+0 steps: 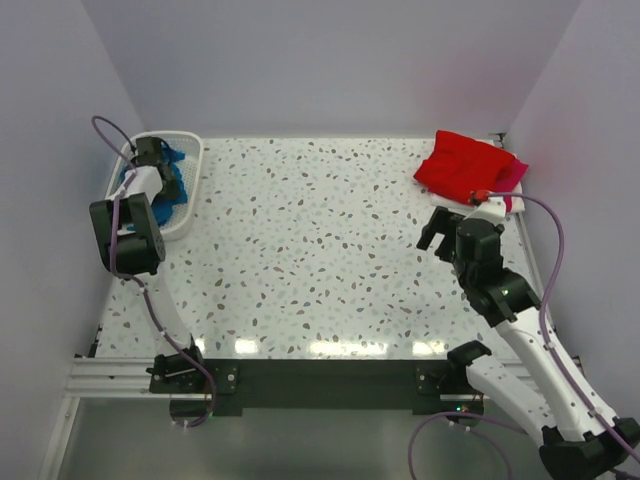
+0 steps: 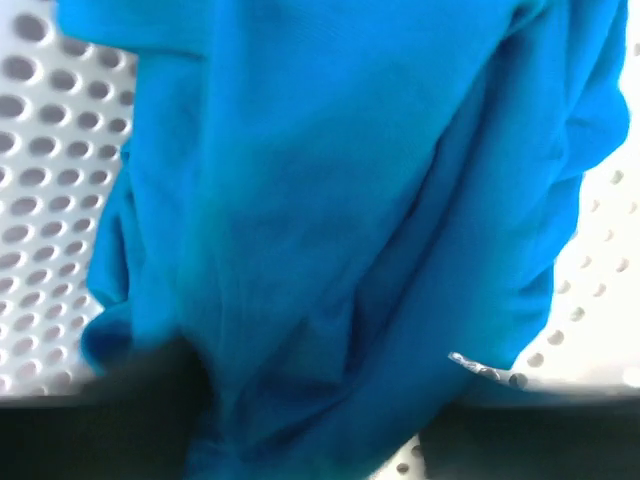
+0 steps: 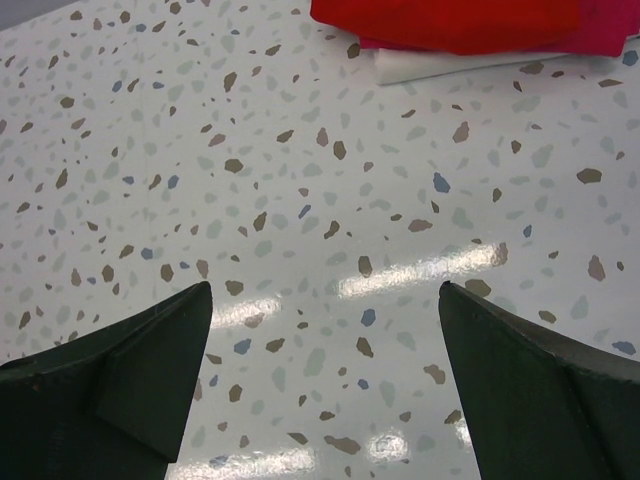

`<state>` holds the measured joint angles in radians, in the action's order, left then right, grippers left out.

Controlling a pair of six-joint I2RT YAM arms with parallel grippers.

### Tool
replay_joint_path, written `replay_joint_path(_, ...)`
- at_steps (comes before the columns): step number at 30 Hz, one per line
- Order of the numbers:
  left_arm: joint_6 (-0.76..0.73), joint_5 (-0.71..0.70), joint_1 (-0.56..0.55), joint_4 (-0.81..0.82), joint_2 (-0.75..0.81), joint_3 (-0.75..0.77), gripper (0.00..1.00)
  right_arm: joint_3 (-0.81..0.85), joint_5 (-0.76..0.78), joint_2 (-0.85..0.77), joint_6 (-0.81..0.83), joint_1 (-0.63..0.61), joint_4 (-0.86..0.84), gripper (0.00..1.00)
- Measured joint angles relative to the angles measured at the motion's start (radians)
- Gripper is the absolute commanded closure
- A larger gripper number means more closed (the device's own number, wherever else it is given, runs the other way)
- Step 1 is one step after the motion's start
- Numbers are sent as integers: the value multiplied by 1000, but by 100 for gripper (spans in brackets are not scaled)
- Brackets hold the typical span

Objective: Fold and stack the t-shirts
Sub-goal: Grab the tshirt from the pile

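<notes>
A bright blue t-shirt (image 1: pixel 172 187) lies crumpled in the white mesh basket (image 1: pixel 192 190) at the far left. My left gripper (image 1: pixel 156 153) reaches down into the basket. In the left wrist view blue cloth (image 2: pixel 350 200) fills the frame and bunches between the dark fingers (image 2: pixel 150 400), which stand wide apart; the gripper (image 2: pixel 320 420) is open. A folded red t-shirt (image 1: pixel 465 165) lies on a magenta-pink one (image 1: pixel 516 178) at the far right. My right gripper (image 1: pixel 438 228) hovers open just in front of that stack, nothing between its fingers (image 3: pixel 130 370).
The basket wall (image 2: pixel 50 200) with its round holes surrounds the blue cloth. A white flat piece (image 3: pixel 430 65) shows under the red (image 3: pixel 450 20) and pink (image 3: pixel 605 30) shirts. Speckled tabletop (image 1: pixel 320 250) stretches between the arms; walls close in on three sides.
</notes>
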<state>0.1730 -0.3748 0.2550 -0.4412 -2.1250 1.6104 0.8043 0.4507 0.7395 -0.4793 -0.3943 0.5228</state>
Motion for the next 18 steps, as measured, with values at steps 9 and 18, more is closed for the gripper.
replay_joint_path(9,-12,32,0,-32,8,13,100,0,-9,40,1,0,-1,1)
replay_joint_path(18,-9,241,-9,-95,307,89,100,2,-66,108,0,0,-33,1)
